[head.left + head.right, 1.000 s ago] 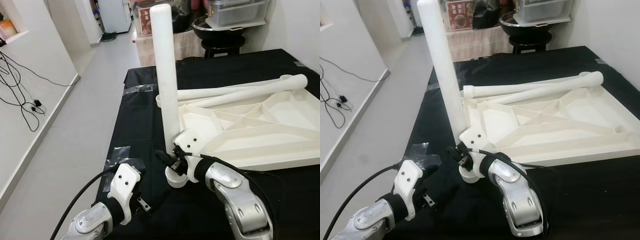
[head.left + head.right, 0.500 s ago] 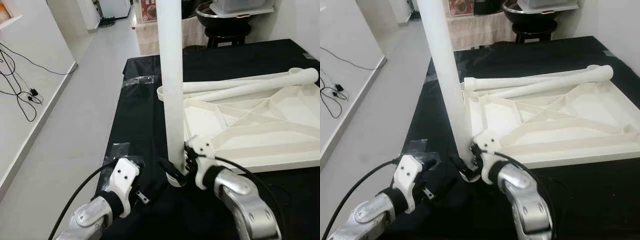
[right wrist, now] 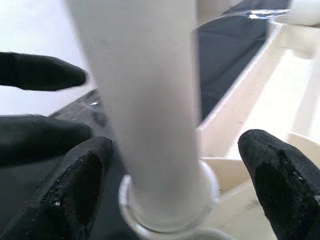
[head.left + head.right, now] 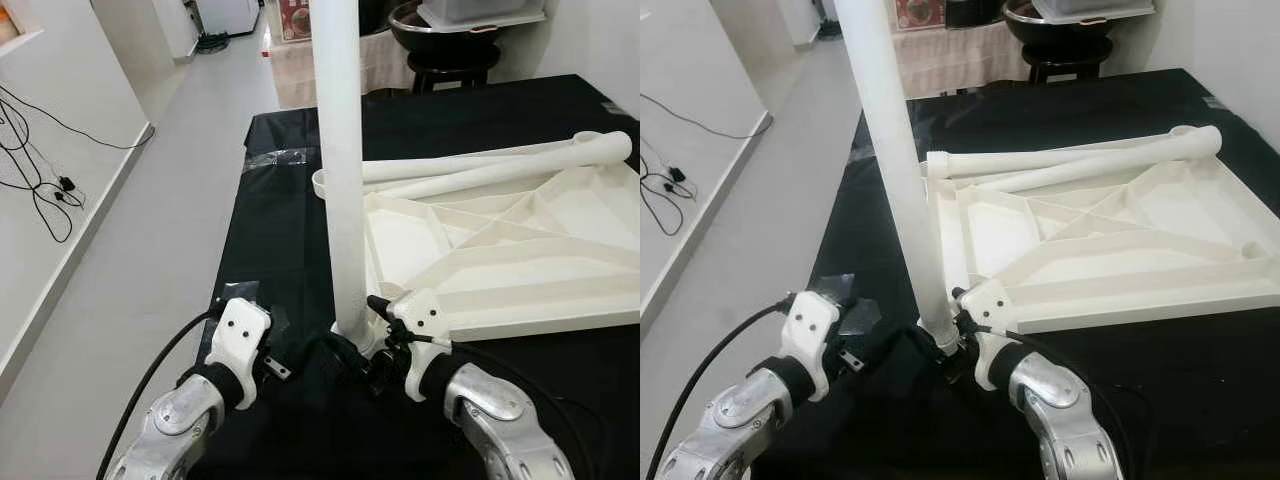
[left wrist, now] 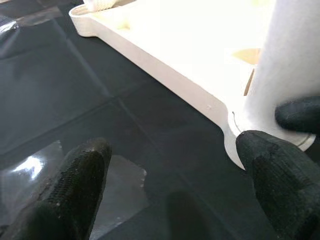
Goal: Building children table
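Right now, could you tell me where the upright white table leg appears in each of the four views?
Left eye view: upright table leg rises from the tabletop's near corner socket, centre.
Right eye view: left of centre.
Left wrist view: its base at the right edge.
Right wrist view: centre, between the black fingers.
Shared landmark: that corner socket.

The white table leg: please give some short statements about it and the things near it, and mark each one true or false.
1. The white table leg stands upright at a corner of the upturned tabletop. True.
2. The right gripper has its fingers clamped tight on the leg. False: they are open on either side of its base.
3. Two more legs lie along the tabletop's far edge. True.
4. The tabletop rests on a white cloth. False: the black cloth is under it.
5. The left gripper is open, near the leg's base. True.
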Available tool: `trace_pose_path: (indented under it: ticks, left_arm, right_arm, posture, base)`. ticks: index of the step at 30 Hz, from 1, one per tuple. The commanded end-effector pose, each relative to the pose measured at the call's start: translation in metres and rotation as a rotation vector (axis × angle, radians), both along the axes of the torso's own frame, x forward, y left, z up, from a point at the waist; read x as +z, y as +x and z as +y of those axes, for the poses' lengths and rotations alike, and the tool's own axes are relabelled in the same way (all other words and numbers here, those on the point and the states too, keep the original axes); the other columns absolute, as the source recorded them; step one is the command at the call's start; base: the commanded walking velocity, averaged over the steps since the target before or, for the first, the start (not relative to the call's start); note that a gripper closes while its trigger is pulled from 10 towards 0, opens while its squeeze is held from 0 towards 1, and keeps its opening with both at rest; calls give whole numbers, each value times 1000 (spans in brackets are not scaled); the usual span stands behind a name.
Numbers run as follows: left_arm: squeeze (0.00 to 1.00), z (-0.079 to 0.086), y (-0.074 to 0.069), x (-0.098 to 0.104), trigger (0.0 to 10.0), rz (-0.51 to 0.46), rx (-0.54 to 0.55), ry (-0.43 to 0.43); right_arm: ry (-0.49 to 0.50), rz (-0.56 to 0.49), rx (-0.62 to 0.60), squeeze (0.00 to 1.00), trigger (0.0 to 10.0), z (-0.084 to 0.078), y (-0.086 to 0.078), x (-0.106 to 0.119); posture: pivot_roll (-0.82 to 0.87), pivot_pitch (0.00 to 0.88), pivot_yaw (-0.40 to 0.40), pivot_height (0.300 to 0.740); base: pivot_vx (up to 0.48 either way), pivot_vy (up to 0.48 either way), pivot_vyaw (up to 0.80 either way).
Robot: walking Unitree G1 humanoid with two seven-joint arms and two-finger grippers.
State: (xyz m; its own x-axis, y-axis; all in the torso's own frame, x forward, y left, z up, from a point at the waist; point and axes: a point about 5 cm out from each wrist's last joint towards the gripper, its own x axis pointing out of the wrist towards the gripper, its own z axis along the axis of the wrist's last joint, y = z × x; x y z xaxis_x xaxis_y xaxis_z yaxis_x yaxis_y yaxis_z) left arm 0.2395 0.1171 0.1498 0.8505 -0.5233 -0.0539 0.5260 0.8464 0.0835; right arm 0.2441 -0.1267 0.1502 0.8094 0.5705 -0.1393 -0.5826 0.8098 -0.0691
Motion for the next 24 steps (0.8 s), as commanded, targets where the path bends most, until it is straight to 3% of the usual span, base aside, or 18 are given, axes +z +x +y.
trace_pose_path:
  ticks: [1, 2, 7, 16, 24]
  left_arm:
    - [0, 5, 1, -5, 10000, 19, 22, 10]
    - [0, 4, 0, -6, 10000, 32, 20, 2]
    - [0, 10, -2, -14, 10000, 78, 77, 50]
    - [0, 9, -7, -16, 10000, 74, 44, 25]
    - [0, 10, -5, -16, 10000, 48, 97, -14]
  right_arm:
    - [15, -4, -45, 561, 10000, -3, -1, -3]
    - [34, -3, -92, 0, 10000, -8, 0, -5]
    - [99, -38, -215, 0, 10000, -20, -4, -5]
    - [88, -24, -282, 0, 10000, -30, -12, -14]
    - [99, -33, -293, 0, 10000, -32, -10, -17]
  posture:
    - [-11, 141, 97, 740]
    - [-11, 141, 97, 740]
    - [-8, 131, 105, 740]
    - [-5, 124, 98, 740]
    - [-20, 121, 78, 740]
  base:
    - [0, 0, 0]
    - [0, 0, 0]
    - [0, 0, 0]
    - [0, 0, 0]
    - [0, 0, 0]
